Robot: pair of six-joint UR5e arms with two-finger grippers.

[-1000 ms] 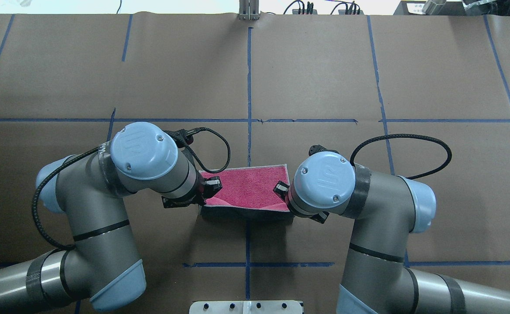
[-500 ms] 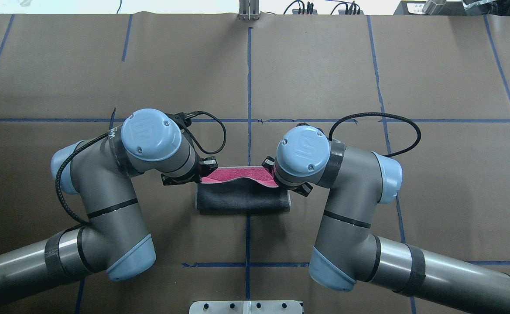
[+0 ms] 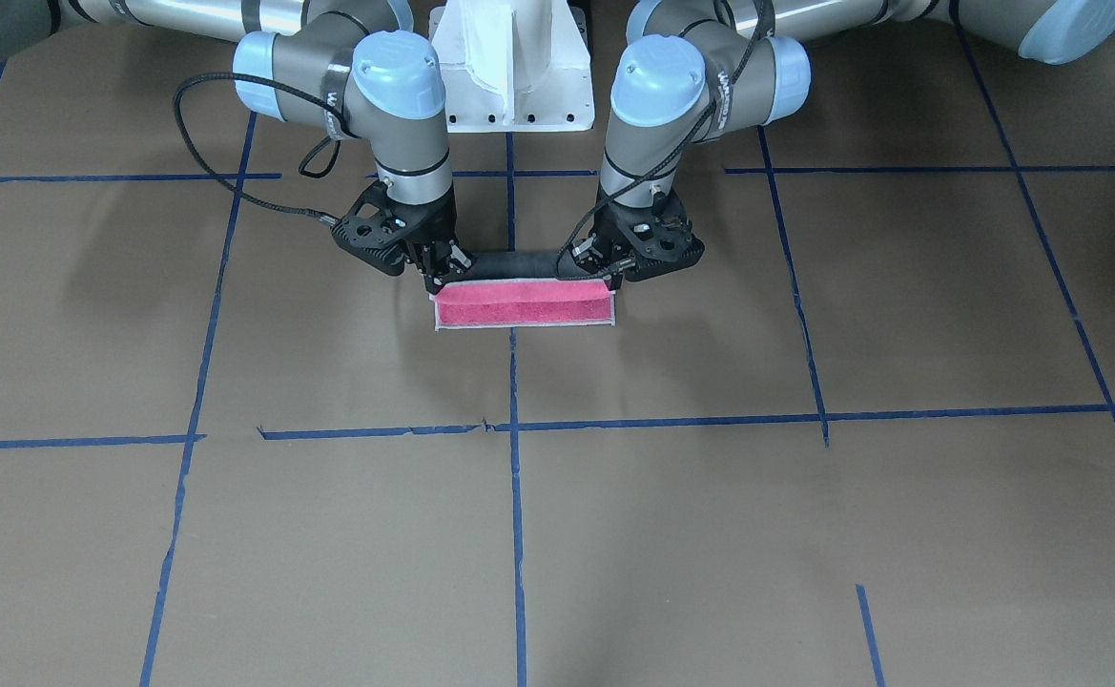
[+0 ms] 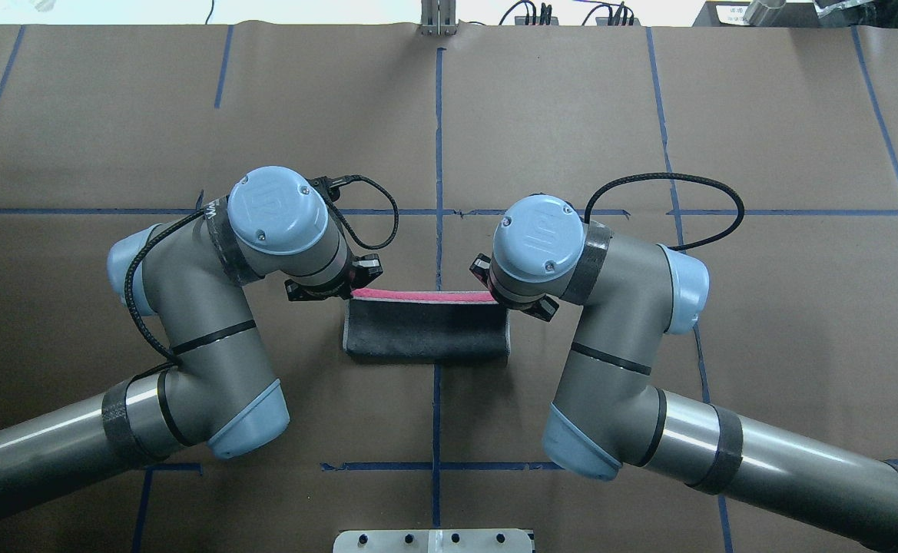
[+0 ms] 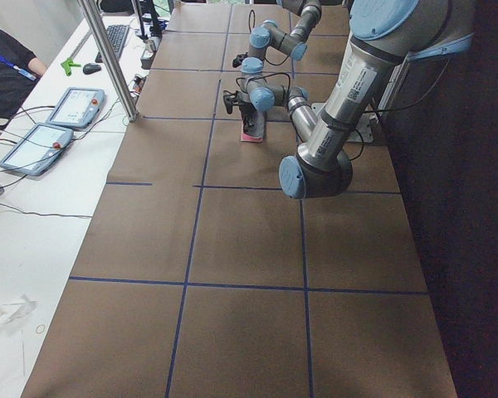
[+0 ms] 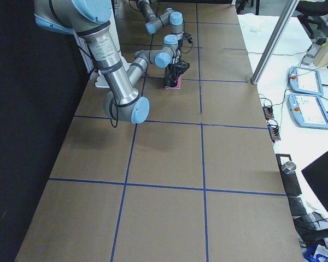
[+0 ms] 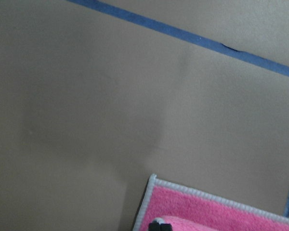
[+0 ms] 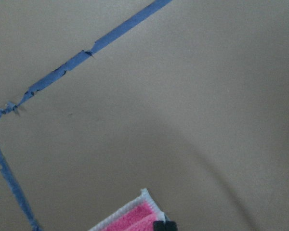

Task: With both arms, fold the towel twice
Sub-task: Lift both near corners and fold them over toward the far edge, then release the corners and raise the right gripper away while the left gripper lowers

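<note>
The towel point(image 4: 425, 332) lies folded at the table's middle, grey face up, with a thin pink strip point(image 4: 422, 295) along its far edge. In the front-facing view its pink face point(image 3: 522, 303) shows below the grippers. My left gripper point(image 4: 354, 291) is shut on the towel's folded-over edge at the left end; it shows in the front view point(image 3: 608, 277) too. My right gripper point(image 4: 494, 296) is shut on the right end, also in the front view point(image 3: 438, 278). The wrist views show pink towel corners point(image 7: 207, 214) point(image 8: 130, 219) at their lower edges, each with a black fingertip on it.
Brown paper with blue tape lines point(image 4: 438, 138) covers the table. The white pedestal base point(image 3: 509, 67) stands behind the towel on the robot's side. A metal post point(image 4: 437, 19) stands at the far edge. Operator tablets point(image 5: 66, 108) lie on a side table.
Both grippers have carried the towel's near edge away from the robot toward its far edge. The grey face now covers most of the towel and the pink strip has narrowed.
</note>
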